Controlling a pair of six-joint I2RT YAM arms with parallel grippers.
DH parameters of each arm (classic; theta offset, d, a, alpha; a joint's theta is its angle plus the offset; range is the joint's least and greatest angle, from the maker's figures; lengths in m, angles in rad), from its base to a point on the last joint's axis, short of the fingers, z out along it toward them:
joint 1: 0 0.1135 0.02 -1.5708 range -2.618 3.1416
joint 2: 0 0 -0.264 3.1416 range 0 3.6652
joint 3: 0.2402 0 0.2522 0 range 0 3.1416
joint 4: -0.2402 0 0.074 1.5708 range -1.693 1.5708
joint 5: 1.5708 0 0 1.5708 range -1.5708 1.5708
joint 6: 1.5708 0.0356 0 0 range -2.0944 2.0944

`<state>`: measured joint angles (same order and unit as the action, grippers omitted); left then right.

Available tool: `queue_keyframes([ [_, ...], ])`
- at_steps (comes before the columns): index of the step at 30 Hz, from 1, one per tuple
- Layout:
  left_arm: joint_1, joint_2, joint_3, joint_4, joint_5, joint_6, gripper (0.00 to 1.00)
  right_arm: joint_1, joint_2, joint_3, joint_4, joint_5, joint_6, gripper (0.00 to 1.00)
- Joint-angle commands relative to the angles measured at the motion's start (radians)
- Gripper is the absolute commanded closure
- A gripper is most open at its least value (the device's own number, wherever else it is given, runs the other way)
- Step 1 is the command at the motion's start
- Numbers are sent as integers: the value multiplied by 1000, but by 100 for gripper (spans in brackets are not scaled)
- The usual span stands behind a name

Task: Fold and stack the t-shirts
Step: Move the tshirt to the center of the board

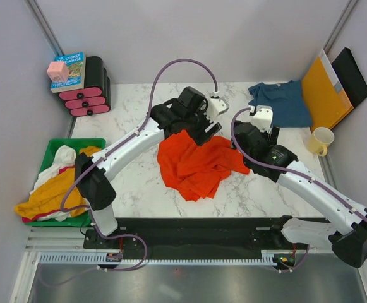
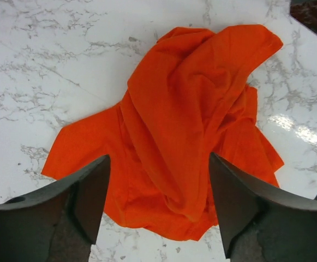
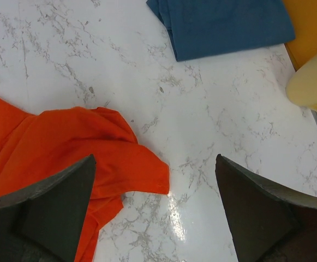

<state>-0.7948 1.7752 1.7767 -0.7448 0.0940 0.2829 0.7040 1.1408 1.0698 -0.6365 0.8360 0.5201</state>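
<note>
Left gripper (image 2: 158,158) spread over orange-red t-shirt (image 2: 191,125); mug (image 1: 321,140) well apart.

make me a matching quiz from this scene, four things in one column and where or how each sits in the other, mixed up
Things:
1. orange shirt
2. blue shirt
3. mug
4. bin

Place or state:
a. far side, right of the middle
b. left edge, holding clothes
c. crumpled, in the middle
d. upright, right edge

Pairs: 1-c, 2-a, 3-d, 4-b
</note>
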Motion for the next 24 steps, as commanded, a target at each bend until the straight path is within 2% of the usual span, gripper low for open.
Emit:
queue_keyframes([
  [1, 43, -42, 12, 90, -7, -33, 12, 0, 7, 1, 3, 6, 11, 2],
  [5, 114, -75, -54, 99, 30, -103, 11, 0, 42, -22, 11, -18, 23, 2],
  [7, 173, -95, -100, 114, 53, -123, 12, 0, 71, -56, 21, -78, 40, 3],
  [12, 339, -223, -288, 162, 76, -177, 13, -6, 128, -175, 75, -166, 202, 18],
  [16, 436, -316, -449, 208, 59, -176, 14, -58, 194, -220, 139, -245, 274, 35],
  [20, 552, -384, -548, 213, 85, -177, 14, -57, 258, -196, 190, -304, 265, 35],
  [24, 606, -456, -641, 225, 92, -168, 14, -55, 284, -176, 233, -331, 242, 36],
])
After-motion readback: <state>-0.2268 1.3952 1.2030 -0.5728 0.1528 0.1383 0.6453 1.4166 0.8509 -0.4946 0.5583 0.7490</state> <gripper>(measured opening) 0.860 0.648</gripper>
